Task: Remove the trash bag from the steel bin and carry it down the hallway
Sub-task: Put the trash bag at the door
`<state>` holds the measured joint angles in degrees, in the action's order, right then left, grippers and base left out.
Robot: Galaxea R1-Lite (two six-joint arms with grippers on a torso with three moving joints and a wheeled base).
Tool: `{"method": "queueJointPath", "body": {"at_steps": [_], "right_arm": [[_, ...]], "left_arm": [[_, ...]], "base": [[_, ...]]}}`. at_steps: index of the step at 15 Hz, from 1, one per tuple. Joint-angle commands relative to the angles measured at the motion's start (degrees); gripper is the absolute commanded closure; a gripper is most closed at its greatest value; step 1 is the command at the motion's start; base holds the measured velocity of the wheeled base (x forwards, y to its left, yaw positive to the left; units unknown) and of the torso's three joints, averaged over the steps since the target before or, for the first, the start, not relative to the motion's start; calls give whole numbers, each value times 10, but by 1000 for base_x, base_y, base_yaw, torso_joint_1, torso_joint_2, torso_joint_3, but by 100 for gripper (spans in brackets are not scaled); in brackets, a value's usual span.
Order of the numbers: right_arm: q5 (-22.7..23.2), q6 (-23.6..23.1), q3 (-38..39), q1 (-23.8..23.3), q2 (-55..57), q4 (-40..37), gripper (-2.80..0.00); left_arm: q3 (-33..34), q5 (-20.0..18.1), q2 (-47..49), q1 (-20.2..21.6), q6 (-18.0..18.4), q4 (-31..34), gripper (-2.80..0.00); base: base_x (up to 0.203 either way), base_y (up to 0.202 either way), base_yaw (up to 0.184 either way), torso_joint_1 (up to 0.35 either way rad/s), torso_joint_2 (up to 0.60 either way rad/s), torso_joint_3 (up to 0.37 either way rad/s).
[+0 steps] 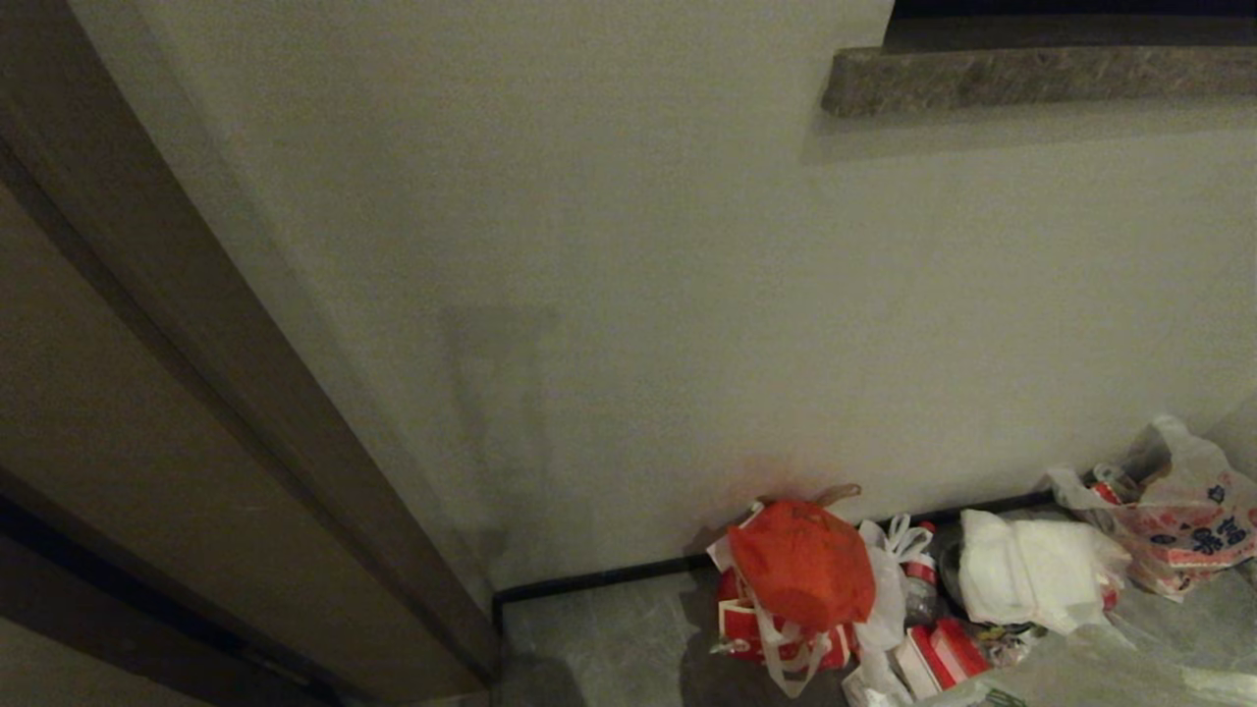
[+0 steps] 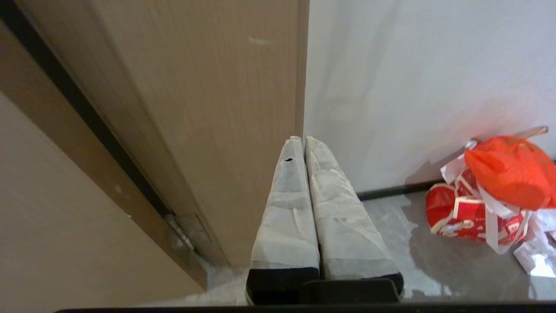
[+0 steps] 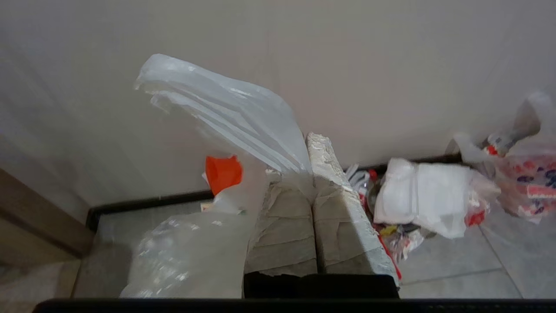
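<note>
So the off-white wall [image 1: 628, 295] fills most of the head view, with a brown wooden door frame [image 1: 196, 393] running down the 9 o'clock side and a stone ledge [image 1: 1031, 79] up at 1 o'clock. Grey floor tiles [image 1: 609, 648] sit at 6 o'clock, edged by a dark baseboard [image 1: 589, 581].

A pile of rubbish lies against the wall around 4 to 5 o'clock: white bag with red-and-blue print [image 1: 1178, 520] farthest right, a white wad [image 1: 1031, 570] beside it, then the orange bag [image 1: 800, 560] sitting on red cartons [image 1: 746, 628].

Right claw [image 3: 312, 143] is pinched together on the trash bag [image 3: 226, 113], whose thin plastic fans up and hangs beside it. Left claw [image 2: 302, 140] is closed, holding nothing, near the door frame.
</note>
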<state>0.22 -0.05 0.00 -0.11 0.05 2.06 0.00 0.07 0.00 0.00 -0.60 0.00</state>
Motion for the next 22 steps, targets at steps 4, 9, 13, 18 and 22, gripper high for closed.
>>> {"method": "queueJointPath", "body": {"at_steps": [4,9,13,18,22], "right_arm": [[0,0,7,0,0,0,0],[2,-8,7,0,0,-1,0],[2,-9,7,0,0,-1,0],[27,-34,-79,0,33,-42,0],[50,-27,-265,0,221,-147,0]], "left_arm": [[1,0,1,0,0,0,0],[0,0,1,0,0,0,0],[0,0,1,0,2,0,0],[1,0,1,0,2,0,0],[1,0,1,0,2,0,0]], "base": [[0,0,0,4,2,-196],[0,0,0,4,5,-200],[0,0,0,1,1,-159],[0,0,0,0,0,-14],[0,0,0,0,0,0]]}}
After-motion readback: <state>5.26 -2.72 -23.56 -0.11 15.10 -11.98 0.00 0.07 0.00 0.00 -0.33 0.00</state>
